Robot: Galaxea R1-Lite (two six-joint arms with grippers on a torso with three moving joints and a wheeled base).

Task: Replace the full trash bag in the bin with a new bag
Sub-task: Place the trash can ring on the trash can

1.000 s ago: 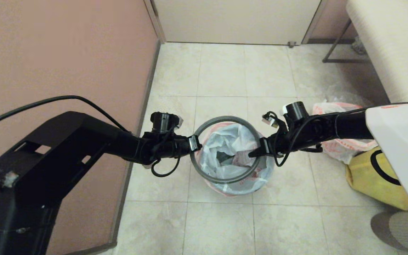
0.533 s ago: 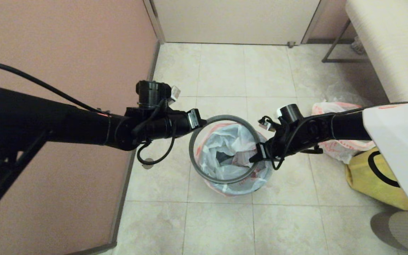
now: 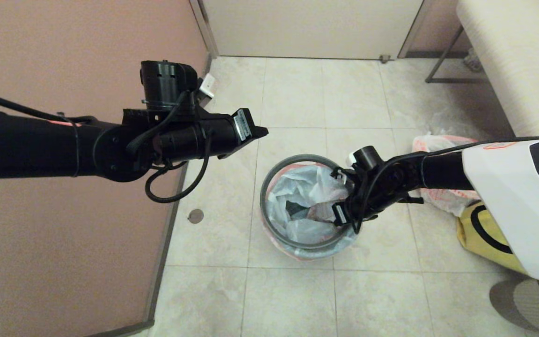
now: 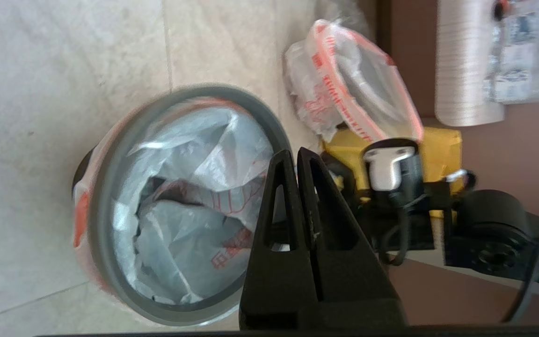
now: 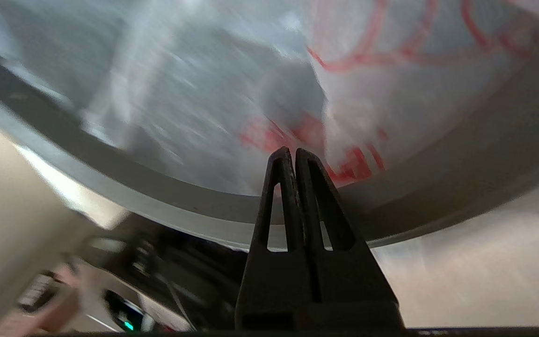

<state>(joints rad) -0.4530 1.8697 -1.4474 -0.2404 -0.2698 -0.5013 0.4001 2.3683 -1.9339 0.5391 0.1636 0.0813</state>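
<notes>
The left gripper [image 3: 261,131] hangs raised and clear of the work, above the floor [image 3: 293,299] to the left of the bin; its jaws are pressed together and hold nothing, as the left wrist view confirms. The bin [image 3: 310,250] stands on the tiles at centre, lined by the new bag [image 3: 297,196], whose printed edge is folded outward over the rim while its body lies crumpled and slack inside. The grey hoop [image 3: 265,206] rests over that fold. The right gripper [image 3: 336,216] sits at the hoop's right side with its jaws closed; whether they pinch the hoop or merely press on it cannot be told, since the right wrist view shows the tips meeting just at the hoop's band. Further right, the full trash bag [image 3: 438,140] lies on the floor beside a yellow bag [image 3: 484,236], well apart from the bin. Risks, as judged: pressure from one side only may tilt the hoop and leave it unseated on the left; the hoop may drag the thin film down and pull the fold off the rim; the light bin could slide or tip.
</notes>
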